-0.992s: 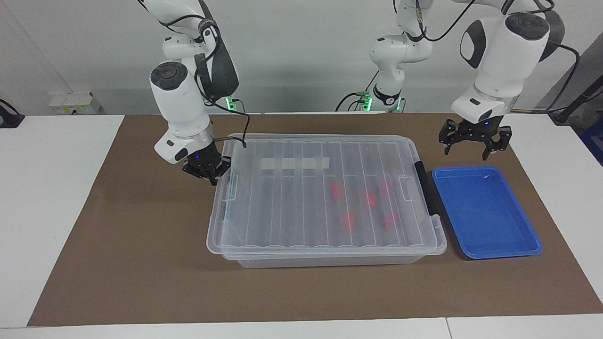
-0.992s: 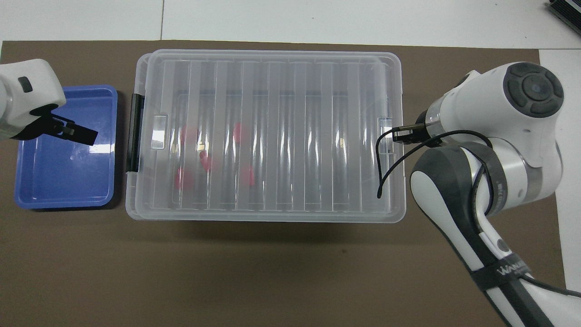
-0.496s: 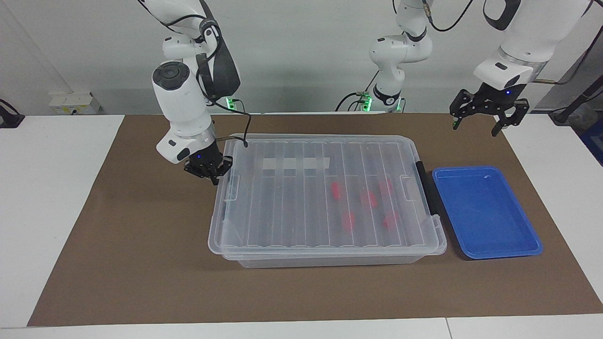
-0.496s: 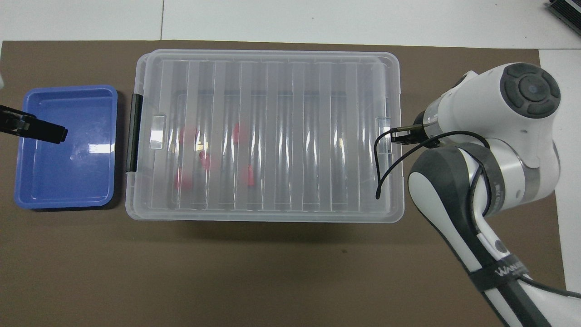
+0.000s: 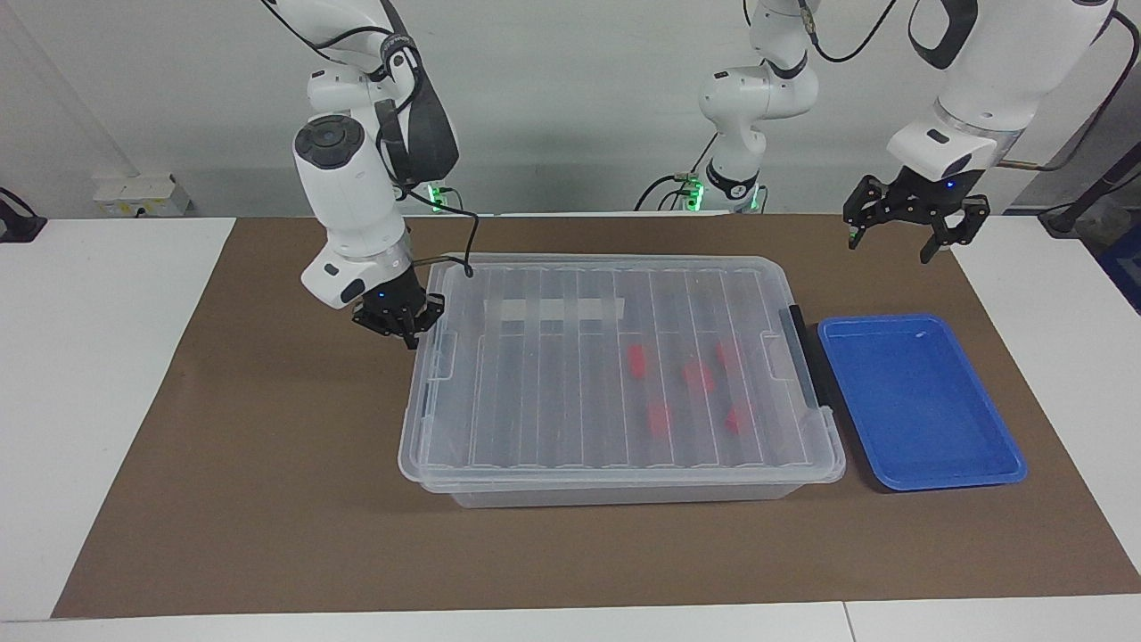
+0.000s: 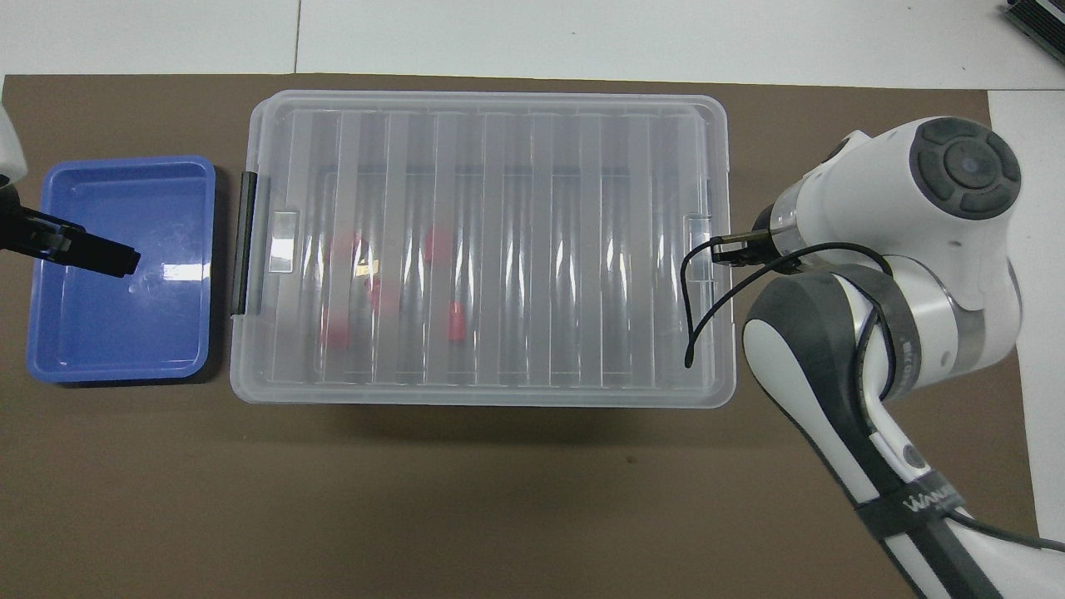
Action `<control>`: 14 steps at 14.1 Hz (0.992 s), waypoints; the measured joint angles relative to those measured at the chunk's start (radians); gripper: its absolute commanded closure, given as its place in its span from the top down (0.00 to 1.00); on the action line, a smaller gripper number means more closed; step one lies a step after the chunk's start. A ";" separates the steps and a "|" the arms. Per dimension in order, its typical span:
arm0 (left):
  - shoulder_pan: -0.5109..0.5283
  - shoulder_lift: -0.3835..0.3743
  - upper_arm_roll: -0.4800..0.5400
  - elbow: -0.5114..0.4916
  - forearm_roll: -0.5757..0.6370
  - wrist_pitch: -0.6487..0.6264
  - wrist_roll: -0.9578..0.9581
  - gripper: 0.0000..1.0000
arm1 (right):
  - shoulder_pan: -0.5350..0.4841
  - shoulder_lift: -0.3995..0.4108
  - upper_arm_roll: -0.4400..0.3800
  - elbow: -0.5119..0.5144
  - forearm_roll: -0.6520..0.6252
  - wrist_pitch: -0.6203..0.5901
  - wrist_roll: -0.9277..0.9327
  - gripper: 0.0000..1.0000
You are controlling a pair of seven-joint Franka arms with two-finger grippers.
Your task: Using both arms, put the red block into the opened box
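Under the ribbed clear lid (image 5: 615, 357) of the large shallow clear plastic box (image 5: 624, 489) lie five small red plastic blocks (image 5: 636, 358). At its end toward the right arm, the right gripper (image 5: 403, 328), fingers together, touches the lid's edge. Beside the box sits a blue plastic tray (image 5: 918, 401); high over it the left gripper (image 5: 891, 234) hangs with fingers apart.

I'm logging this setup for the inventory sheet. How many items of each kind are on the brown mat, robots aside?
Red blocks, inside the box under its lid: 5
Clear box with lid: 1
Blue tray: 1
Total: 7
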 measured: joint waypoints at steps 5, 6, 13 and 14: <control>0.010 0.000 0.005 -0.001 0.000 0.000 0.000 1.00 | -0.054 -0.065 -0.004 0.001 0.001 -0.095 0.012 1.00; 0.011 0.000 0.006 -0.001 0.000 0.000 0.000 1.00 | -0.081 -0.082 -0.005 0.001 0.001 -0.112 0.012 1.00; 0.011 0.000 0.006 -0.002 0.000 0.000 0.000 1.00 | -0.185 -0.143 -0.010 0.066 0.001 -0.208 0.012 1.00; 0.011 0.000 0.006 -0.002 0.000 0.000 0.000 1.00 | -0.187 -0.144 -0.010 0.102 0.000 -0.252 0.012 1.00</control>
